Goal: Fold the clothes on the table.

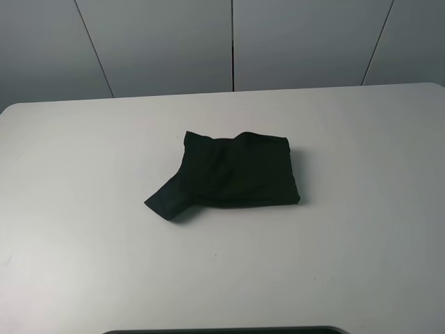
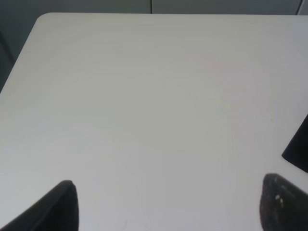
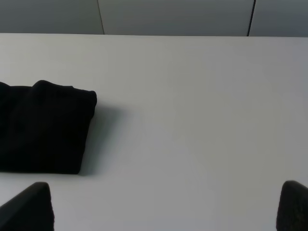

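The black T-shirt (image 1: 233, 175) lies folded into a compact bundle near the middle of the white table (image 1: 83, 229), with one sleeve sticking out at its front left; no print shows. Neither arm appears in the exterior high view. In the left wrist view the left gripper (image 2: 168, 204) is open and empty above bare table, with only a corner of the shirt (image 2: 298, 147) at the frame's edge. In the right wrist view the right gripper (image 3: 166, 207) is open and empty, clear of the shirt (image 3: 43, 127).
Grey wall panels (image 1: 229, 42) stand behind the table's far edge. A dark strip (image 1: 222, 330) runs along the table's near edge. The table's rounded far left corner (image 2: 45, 17) shows in the left wrist view.
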{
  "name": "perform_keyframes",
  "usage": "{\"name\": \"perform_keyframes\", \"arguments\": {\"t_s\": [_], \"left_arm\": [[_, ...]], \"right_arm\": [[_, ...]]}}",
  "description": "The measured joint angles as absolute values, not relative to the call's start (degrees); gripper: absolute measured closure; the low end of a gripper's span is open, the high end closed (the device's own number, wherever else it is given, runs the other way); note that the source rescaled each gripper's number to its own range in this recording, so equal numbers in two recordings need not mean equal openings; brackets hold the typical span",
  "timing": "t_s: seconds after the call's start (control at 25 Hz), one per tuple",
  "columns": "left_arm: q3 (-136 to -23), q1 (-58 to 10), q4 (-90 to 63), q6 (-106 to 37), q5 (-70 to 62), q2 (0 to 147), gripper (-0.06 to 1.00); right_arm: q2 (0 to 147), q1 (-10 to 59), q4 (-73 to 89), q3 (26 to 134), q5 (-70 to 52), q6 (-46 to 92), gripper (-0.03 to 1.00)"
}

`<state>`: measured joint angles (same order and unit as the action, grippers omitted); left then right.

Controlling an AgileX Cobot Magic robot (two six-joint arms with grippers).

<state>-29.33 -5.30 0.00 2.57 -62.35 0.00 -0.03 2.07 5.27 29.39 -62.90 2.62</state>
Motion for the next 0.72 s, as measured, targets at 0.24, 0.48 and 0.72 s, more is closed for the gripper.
{"name": "perform_keyframes", "arguments": {"t_s": [0.24, 0.48, 0.72], "left_arm": [[-29.3, -5.3, 0.0, 2.5, -62.4, 0.0, -0.04], [-29.3, -5.4, -0.3, 2.5, -62.4, 0.0, -0.04], [-29.3, -5.4, -0.3, 2.5, -62.4, 0.0, -0.04]], "right_arm": [[0.0, 2.1, 5.3, 29.4, -62.9, 2.6, -0.03], [0.0, 2.1, 5.3, 29.4, -62.9, 2.6, -0.03], [0.0, 2.1, 5.3, 29.4, -62.9, 2.6, -0.03]]}}
